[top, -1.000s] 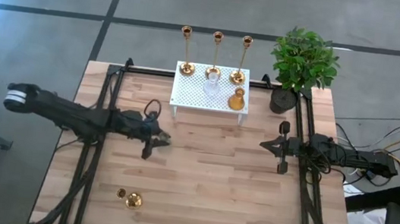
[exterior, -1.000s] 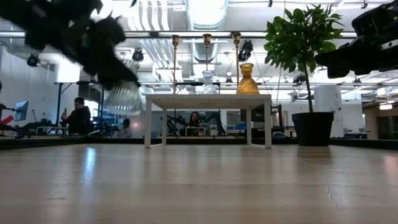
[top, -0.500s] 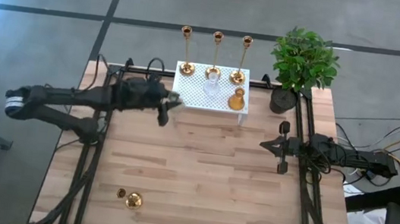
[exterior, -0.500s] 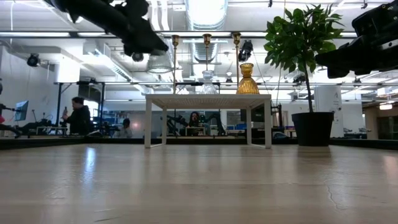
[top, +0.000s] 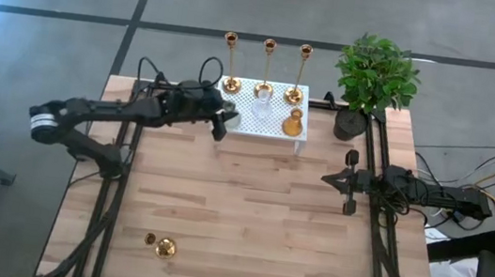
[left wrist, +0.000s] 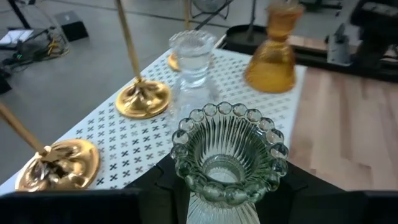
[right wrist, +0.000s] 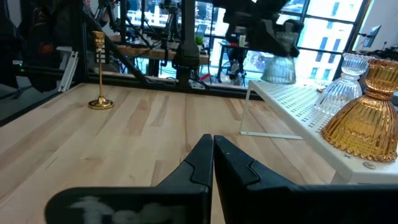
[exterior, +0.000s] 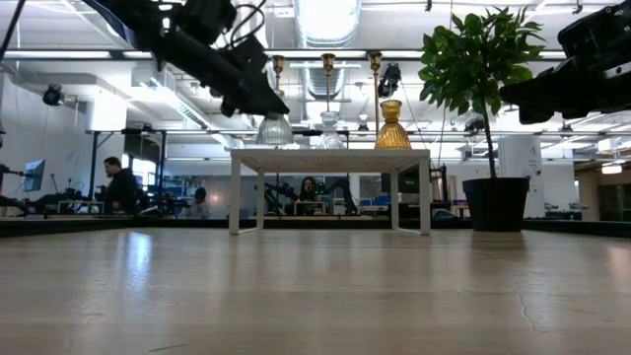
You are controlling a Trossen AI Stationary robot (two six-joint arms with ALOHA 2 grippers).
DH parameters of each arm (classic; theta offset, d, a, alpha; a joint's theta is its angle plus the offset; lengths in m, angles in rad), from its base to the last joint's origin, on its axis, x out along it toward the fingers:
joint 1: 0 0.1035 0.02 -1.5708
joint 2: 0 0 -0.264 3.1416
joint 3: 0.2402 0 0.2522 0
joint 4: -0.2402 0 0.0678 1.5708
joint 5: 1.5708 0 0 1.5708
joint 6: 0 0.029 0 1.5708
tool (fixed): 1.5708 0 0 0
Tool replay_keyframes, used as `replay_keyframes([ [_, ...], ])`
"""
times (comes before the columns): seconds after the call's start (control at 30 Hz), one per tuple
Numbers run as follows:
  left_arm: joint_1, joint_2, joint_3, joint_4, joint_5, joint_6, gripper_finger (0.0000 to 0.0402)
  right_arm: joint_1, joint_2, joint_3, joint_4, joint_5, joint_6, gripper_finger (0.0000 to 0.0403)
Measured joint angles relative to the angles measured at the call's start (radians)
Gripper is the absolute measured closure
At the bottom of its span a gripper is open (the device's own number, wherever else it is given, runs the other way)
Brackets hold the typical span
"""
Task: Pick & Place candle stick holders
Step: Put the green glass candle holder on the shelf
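Note:
My left gripper is shut on a clear ribbed glass candle holder at the left end of the white perforated shelf. In the low view the holder is upright at the shelf top. Three gold candlesticks stand on their round bases along the shelf's far edge. A fourth gold candlestick stands on the table near the front left; it also shows in the right wrist view. My right gripper is shut and empty at the table's right. My left gripper holds the glass holder by its ribbed body below the beaded rim, between its two fingers. The fingers slant down from the table's left. The holder is upright, cup up. Whether its base rests on the shelf I cannot tell.
A second clear glass holder and an amber glass holder stand on the shelf. A potted plant stands at the far right corner. Bare wood lies between the shelf and the front edge.
My left gripper has carried the glass holder from the table's left middle up and toward the far edge, then down to the shelf's left end. The holder has stayed upright in the hold.

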Motion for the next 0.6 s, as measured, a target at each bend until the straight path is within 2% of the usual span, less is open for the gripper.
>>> replay_keyframes([
  [0.6,0.056,0.035,-0.007,0.009,0.006,-0.004,0.0269,0.000,0.000,0.000,0.000,0.000,0.000,0.0394],
])
